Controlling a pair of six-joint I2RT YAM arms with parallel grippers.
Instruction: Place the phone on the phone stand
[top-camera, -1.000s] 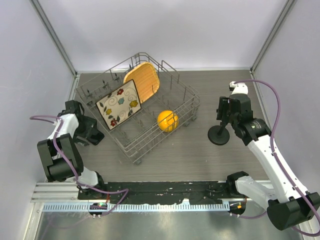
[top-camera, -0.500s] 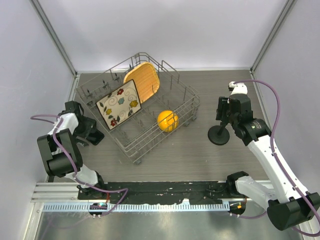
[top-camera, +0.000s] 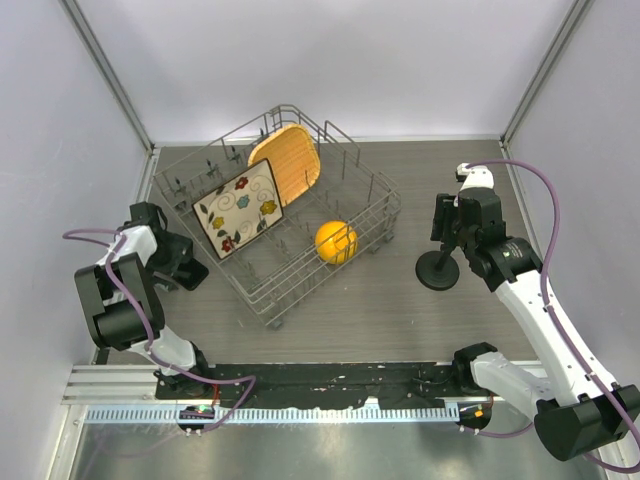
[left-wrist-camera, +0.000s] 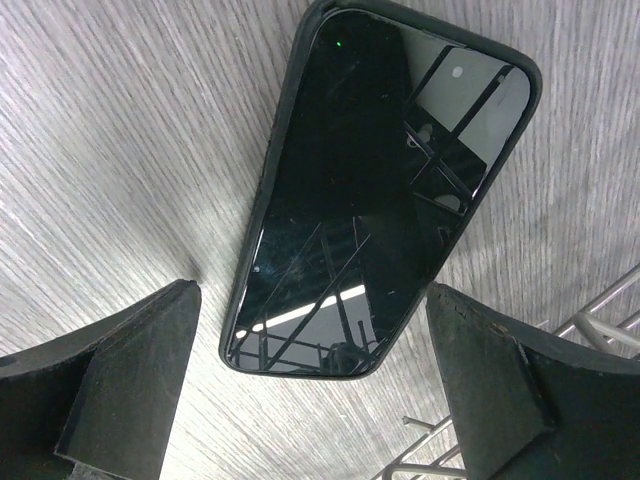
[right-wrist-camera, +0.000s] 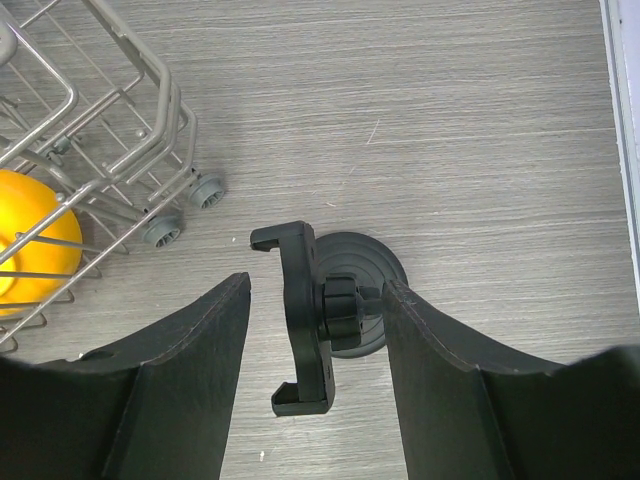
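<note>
The phone, a black slab with a glossy face, lies flat on the wood-grain table. My left gripper hangs open over its near end, one finger on each side and neither touching it. From above, the left gripper is low at the table's left edge, beside the rack, and covers part of the phone. The phone stand has its round base on the table at the right. My right gripper is open around the stand's holder head. Its right finger is close against the stem; the left finger stands apart.
A wire dish rack takes up the middle of the table. It holds a floral square plate, a wooden plate and an orange bowl. The rack's wheeled corner is just left of the stand. Enclosure walls stand on both sides.
The left arm's elbow has swung slightly while its gripper stayed low over the phone. The right arm and the stand have not moved.
</note>
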